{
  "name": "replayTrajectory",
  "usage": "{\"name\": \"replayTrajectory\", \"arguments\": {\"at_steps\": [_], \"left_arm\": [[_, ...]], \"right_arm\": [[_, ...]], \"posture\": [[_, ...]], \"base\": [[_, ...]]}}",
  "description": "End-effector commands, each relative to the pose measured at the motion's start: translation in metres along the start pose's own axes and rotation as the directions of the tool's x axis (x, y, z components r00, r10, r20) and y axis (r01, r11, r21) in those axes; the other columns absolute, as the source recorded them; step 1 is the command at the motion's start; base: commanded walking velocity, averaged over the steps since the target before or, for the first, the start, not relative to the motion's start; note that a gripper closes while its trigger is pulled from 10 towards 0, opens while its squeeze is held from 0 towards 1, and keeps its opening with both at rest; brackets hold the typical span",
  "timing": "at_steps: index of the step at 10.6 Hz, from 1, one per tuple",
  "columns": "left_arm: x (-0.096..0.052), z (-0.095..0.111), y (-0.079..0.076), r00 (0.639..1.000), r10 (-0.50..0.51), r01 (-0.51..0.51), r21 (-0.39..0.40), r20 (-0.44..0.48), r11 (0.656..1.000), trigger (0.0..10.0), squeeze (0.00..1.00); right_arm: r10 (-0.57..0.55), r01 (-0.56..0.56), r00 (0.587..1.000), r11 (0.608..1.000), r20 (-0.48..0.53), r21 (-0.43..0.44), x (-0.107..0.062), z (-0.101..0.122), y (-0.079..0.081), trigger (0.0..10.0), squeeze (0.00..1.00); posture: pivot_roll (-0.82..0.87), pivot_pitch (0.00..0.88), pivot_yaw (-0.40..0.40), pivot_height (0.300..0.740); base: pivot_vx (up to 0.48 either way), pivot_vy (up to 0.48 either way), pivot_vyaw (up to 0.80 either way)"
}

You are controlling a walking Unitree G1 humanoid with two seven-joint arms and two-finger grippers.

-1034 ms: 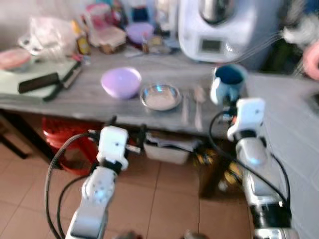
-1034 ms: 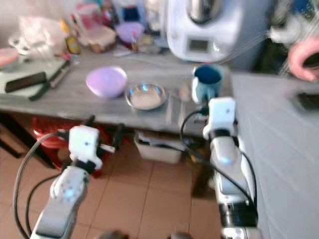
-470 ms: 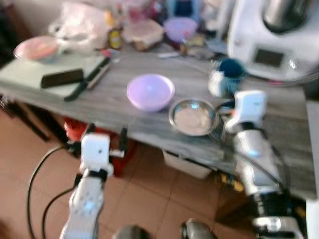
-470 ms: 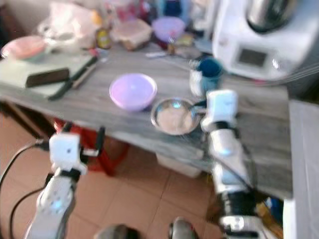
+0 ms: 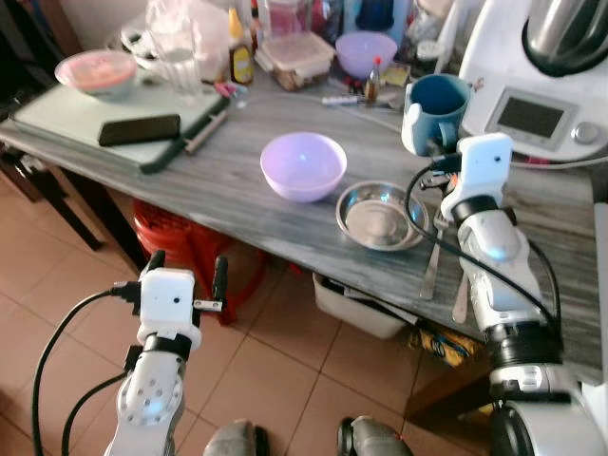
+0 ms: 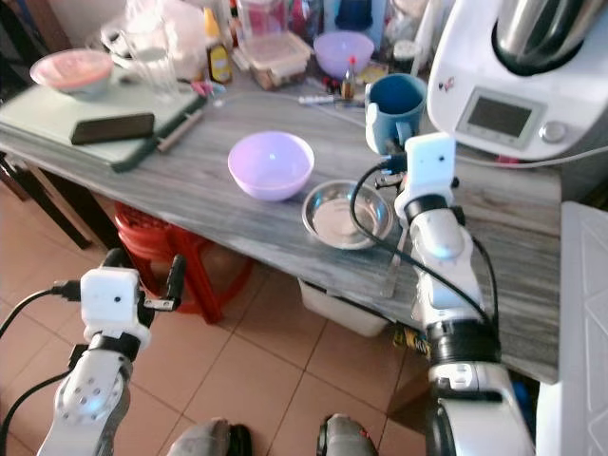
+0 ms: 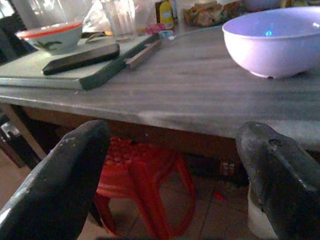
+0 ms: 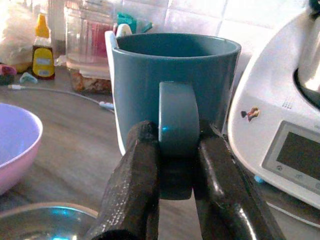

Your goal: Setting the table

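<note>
Teal mug (image 8: 172, 90): right gripper (image 8: 176, 165) jaws clamp its handle; left gripper (image 7: 170, 175) jaws wide, holding nothing.

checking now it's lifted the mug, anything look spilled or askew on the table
Nothing looks spilled. The blue mug is held upright above the table, its handle pinched by the right gripper. The purple bowl and steel bowl sit level, both upright.

Grey table (image 5: 237, 180): purple bowl (image 5: 303, 166), steel bowl (image 5: 379, 215), tray; blue mug (image 5: 433, 112) held above it.

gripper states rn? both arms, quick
Left gripper: open, holding nothing, below the table edge.
Right gripper: shut on the handle of the blue mug.
</note>
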State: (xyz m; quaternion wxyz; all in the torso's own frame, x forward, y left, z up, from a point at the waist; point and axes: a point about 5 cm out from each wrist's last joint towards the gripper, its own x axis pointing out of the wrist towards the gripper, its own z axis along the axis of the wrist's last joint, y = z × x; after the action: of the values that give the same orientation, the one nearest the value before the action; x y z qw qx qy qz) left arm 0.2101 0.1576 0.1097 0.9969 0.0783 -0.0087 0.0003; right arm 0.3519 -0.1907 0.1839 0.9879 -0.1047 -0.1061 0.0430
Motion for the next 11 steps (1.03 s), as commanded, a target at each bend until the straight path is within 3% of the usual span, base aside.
{"name": "replayTrajectory", "arguments": {"at_steps": [1,5,8,9,10,11], "left_arm": [[-0.003,0.002,0.001,1.0,-0.004,0.004,-0.003,-0.008,1.0,10.0,0.0],[-0.015,0.007,0.01,0.999,-0.011,0.011,0.02,-0.033,1.0,10.0,0.0],[-0.018,0.009,0.012,0.999,-0.009,0.01,0.026,-0.044,1.0,10.0,0.0],[-0.018,0.009,0.013,0.999,-0.009,0.01,0.028,-0.048,1.0,10.0,0.0],[-0.017,0.01,0.013,0.999,-0.01,0.011,0.029,-0.05,1.0,10.0,0.0],[-0.016,0.01,0.013,0.999,-0.016,0.017,0.029,-0.052,0.999,10.0,0.0]], "right_arm": [[0.027,-0.027,0.999,1.0,0.028,-0.009,0.008,0.009,-0.002,10.0,0.0],[0.126,-0.126,0.992,0.992,0.022,0.003,0.02,0.005,0.012,10.0,0.0],[0.095,-0.095,0.995,0.995,-0.009,0.029,0.019,-0.005,0.012,10.0,0.0],[0.085,-0.084,0.996,0.996,-0.015,0.035,0.016,-0.01,0.014,10.0,0.8],[0.076,-0.075,0.997,0.996,-0.018,0.047,0.014,-0.012,0.014,10.0,1.0],[0.057,-0.056,0.998,0.998,-0.022,0.041,0.011,-0.015,0.013,10.0,1.0]], "posture": [[0.08,0.177,0.022,0.74],[0.14,0.219,0.051,0.74],[0.16,0.225,0.056,0.74],[0.16,0.223,0.06,0.74],[0.16,0.222,0.061,0.74],[0.15,0.218,0.064,0.74]], "base": [[0.0,0.0,0.0],[0.0,0.0,0.0],[0.0,0.0,0.0],[0.0,0.0,0.0],[0.0,0.0,0.0],[0.0,0.0,0.0]]}}
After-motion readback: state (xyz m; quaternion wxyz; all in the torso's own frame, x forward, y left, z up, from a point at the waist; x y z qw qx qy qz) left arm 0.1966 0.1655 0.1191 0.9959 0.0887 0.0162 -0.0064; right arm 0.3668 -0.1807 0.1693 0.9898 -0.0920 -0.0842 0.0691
